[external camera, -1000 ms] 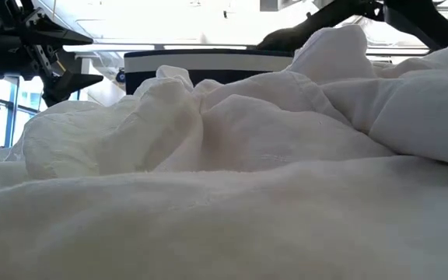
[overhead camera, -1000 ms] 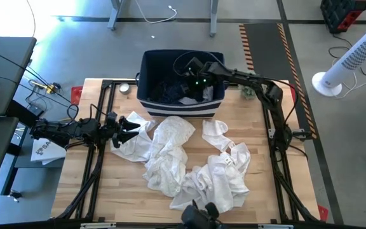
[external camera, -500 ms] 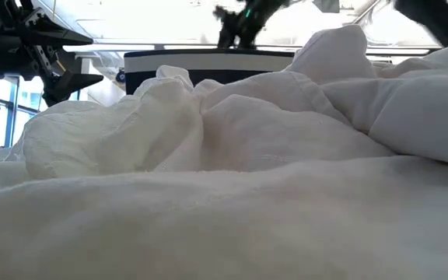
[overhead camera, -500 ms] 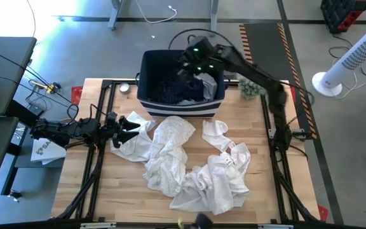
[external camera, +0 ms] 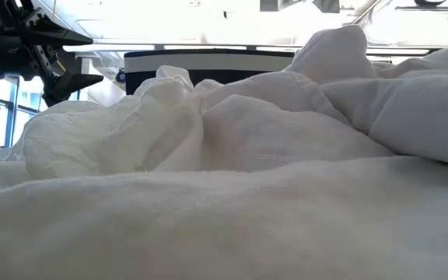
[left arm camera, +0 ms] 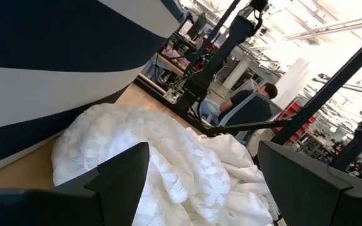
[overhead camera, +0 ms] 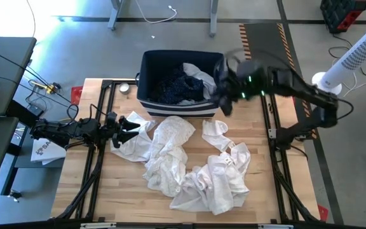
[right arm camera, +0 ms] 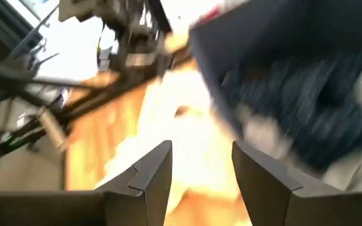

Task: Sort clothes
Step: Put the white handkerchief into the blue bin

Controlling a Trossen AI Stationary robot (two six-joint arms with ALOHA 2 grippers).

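Observation:
White clothes [overhead camera: 170, 152] lie crumpled across the middle of the wooden table, with more of them [overhead camera: 224, 172] toward the near right; they fill the low view [external camera: 224, 155]. Dark clothes [overhead camera: 173, 89] and a white one [overhead camera: 197, 73] lie in the navy striped bin [overhead camera: 146, 60] at the far edge. My left gripper [overhead camera: 127, 129] waits open and level at the table's left, the pile's white edge [left arm camera: 168, 163] just ahead of its fingers. My right gripper [overhead camera: 223, 102] hangs open and blurred in the air by the bin's right end, nothing between its fingers [right arm camera: 200, 163].
A black frame [overhead camera: 107, 86] runs round the table top. A small round object [overhead camera: 125, 88] sits at the far left corner and a small green thing [overhead camera: 250, 92] at the far right. Bare wood [overhead camera: 116, 184] shows at the near left. A person sits in the room beyond [left arm camera: 250, 103].
My right gripper has come up out of the bin, then swung toward the table's right edge and a little toward the near side, rolling as it went. Its fingers stay open. The clothes on the table have not moved.

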